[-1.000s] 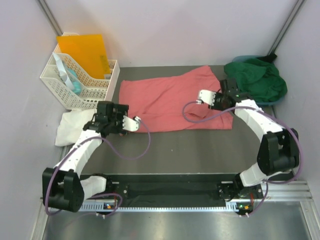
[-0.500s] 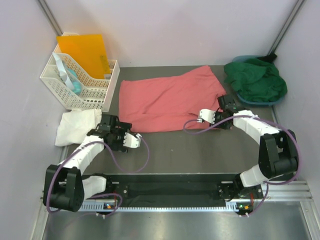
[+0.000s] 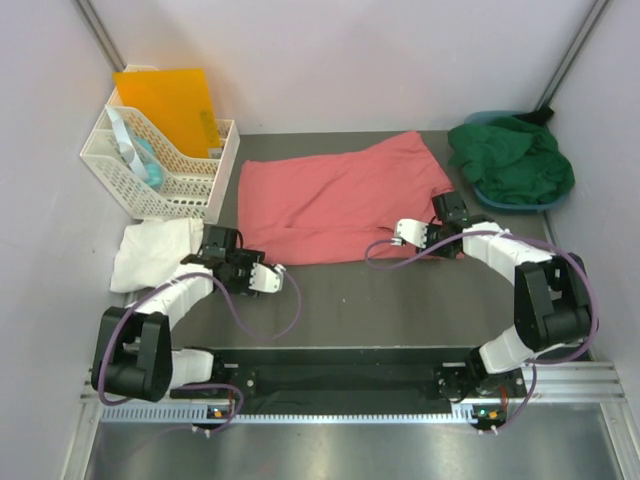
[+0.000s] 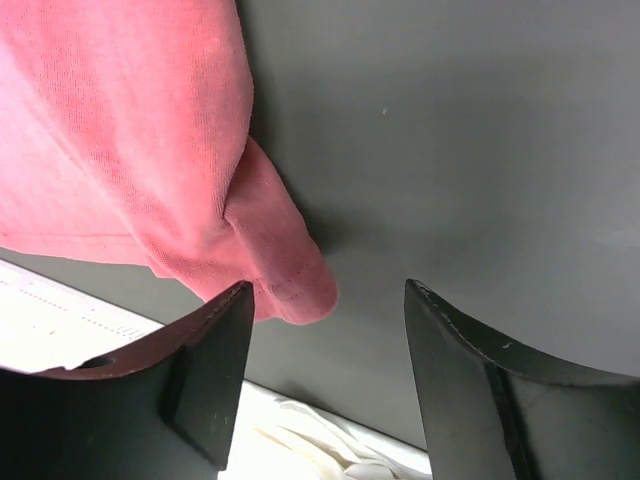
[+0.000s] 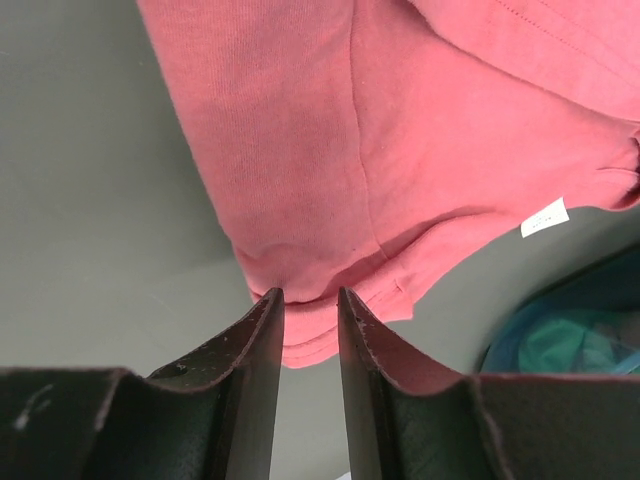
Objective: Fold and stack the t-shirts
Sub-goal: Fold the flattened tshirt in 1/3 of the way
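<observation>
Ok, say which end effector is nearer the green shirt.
Right. The right end effector is left of the green shirt; the left end effector is far across, by the white shirt.

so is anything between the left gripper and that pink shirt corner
Nothing visible. The left gripper is open, and the corner of the pink shirt already lies in the gap between its fingers, with bare table around it and the white shirt close by.

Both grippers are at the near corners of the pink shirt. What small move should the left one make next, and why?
Probably close the left gripper on the salmon-pink t-shirt: its jaws stand open, and the shirt's near corner lies just between their tips on the table, ready to be pinched.
</observation>
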Controlling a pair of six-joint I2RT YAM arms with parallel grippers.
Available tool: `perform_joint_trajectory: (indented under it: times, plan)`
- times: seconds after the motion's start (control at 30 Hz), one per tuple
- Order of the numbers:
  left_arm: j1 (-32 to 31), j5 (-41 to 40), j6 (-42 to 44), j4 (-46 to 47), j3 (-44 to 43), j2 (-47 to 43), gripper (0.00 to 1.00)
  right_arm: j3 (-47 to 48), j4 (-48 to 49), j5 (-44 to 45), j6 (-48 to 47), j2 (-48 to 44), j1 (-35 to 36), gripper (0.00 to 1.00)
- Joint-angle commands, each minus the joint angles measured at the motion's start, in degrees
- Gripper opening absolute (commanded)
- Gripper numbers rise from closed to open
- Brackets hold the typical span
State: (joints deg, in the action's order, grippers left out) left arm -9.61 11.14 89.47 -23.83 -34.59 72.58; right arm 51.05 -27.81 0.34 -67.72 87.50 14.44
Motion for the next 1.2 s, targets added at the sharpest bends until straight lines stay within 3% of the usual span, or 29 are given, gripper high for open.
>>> perform_joint_trajectory:
  times: [0.0,0.33,0.57,0.93,1.03,1.07,1.17]
  plan:
    - [-0.24,-0.06,-0.79,2.21,-2.32,1.34,0.66,0.98,2.68,0.80,0.05,0.30,0.68,0.28]
    - [-0.50,-0.76,-0.88,2.21,-3.73,3.45,0.65,1.16,0.75,-0.07,-1.88,1.00,0.42,0.28]
    - [-0.59,-1.29,-0.88,1.77,-4.96,4.77,0.64,3.62,-5.32,-3.41,-2.32,0.04,0.50,0.37]
    - [-1.12,-1.38,-0.88,2.83,-5.75,6.96,0.64,-0.25,-0.93,-2.54,-2.06,3.72,0.59,0.41]
    - [-1.29,-1.56,-0.88,3.01,-6.36,7.75,0.60,0.19,0.57,-1.66,-1.71,5.74,0.59,0.36]
    - [-1.38,-1.64,-0.70,2.92,-6.54,7.84,0.51,0.45,1.18,-1.48,-1.62,6.27,0.59,0.32]
    - [-1.47,-1.99,-0.79,2.65,-7.25,8.63,0.45,0.98,2.23,-1.13,-1.10,7.24,0.59,0.20]
